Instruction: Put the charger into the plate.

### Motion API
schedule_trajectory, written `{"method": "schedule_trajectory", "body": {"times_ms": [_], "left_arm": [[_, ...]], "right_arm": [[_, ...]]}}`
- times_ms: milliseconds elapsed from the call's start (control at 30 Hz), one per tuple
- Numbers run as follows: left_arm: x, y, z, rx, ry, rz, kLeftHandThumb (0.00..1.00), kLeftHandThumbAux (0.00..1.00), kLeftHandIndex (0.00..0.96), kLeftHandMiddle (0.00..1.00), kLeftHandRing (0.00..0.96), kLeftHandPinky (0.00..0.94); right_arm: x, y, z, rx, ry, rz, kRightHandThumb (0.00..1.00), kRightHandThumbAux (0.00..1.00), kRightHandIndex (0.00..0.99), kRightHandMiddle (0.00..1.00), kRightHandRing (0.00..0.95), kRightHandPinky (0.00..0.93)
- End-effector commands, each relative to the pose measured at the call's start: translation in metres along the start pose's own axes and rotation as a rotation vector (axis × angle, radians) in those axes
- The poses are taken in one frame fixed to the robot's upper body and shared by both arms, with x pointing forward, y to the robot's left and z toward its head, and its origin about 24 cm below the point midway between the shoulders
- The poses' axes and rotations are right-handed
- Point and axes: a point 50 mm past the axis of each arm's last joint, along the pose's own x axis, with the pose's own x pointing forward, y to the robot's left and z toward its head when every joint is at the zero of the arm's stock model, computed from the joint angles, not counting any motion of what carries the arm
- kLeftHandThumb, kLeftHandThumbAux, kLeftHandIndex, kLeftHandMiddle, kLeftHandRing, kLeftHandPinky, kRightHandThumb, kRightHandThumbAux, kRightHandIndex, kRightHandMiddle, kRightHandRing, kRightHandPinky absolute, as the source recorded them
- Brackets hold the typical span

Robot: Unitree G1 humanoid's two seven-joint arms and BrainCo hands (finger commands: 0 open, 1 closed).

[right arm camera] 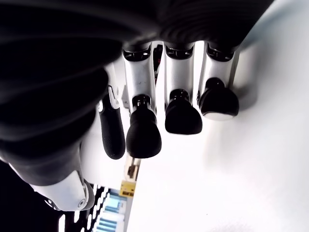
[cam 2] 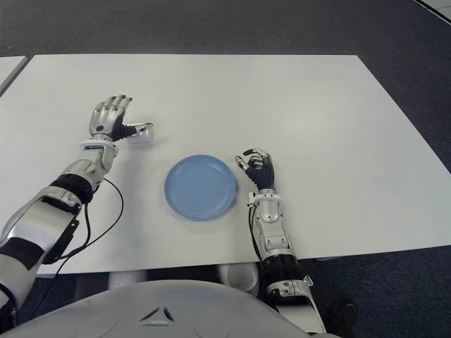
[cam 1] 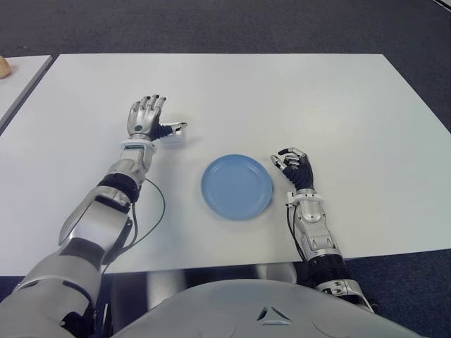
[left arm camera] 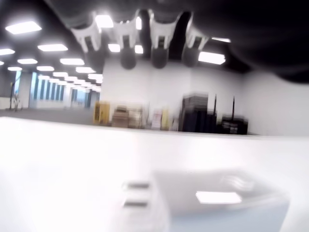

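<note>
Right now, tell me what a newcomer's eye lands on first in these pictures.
The blue plate stands out first, empty near the front middle of the white table. Next comes the left hand, farther back on the plate's left, fingers open, right beside the small white charger lying on the table. The right hand shows just right of the plate, fingers curled and holding nothing.

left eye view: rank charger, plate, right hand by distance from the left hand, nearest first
1. charger: white block right at the left hand, on its thumb side, toward the table's middle.
2. plate: blue and empty, near the table's front centre, to the right of the charger.
3. right hand: just past the plate's right rim, fingers curled and holding nothing.
</note>
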Motion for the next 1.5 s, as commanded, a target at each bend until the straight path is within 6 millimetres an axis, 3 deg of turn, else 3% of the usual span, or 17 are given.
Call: {"method": "schedule_trajectory", "body": {"times_ms": [33, 200, 300, 500, 1500], "left_arm": [[0.0, -0.009, 0.0, 0.067, 0.0, -0.107, 0.567, 0.148, 0.0, 0.0, 0.0, 0.0], [-0.003, -0.018, 0.0, 0.119, 0.006, -0.203, 0.578, 0.152, 0.0, 0.0, 0.0, 0.0], [-0.016, -0.036, -0.002, 0.179, 0.006, -0.308, 0.584, 0.165, 0.0, 0.0, 0.0, 0.0], [-0.024, -0.046, -0.007, 0.266, -0.003, -0.412, 0.588, 0.189, 0.0, 0.0, 0.0, 0.0], [-0.03, -0.056, -0.009, 0.423, -0.023, -0.613, 0.635, 0.329, 0.0, 0.0, 0.0, 0.0]], "right_arm": [[-0.005, 0.001, -0.01, -0.001, 0.059, 0.004, 0.706, 0.728, 0.436, 0.815, 0.825, 0.836], [-0.004, 0.001, -0.01, -0.001, 0.053, 0.001, 0.707, 0.728, 0.436, 0.812, 0.826, 0.837], [-0.004, 0.001, -0.01, 0.0, 0.053, 0.001, 0.707, 0.728, 0.436, 0.811, 0.825, 0.834], [-0.005, 0.001, -0.009, -0.001, 0.05, -0.005, 0.708, 0.727, 0.436, 0.81, 0.824, 0.835], [-0.005, -0.001, -0.009, 0.001, 0.042, -0.011, 0.708, 0.726, 0.436, 0.814, 0.831, 0.847]]}}
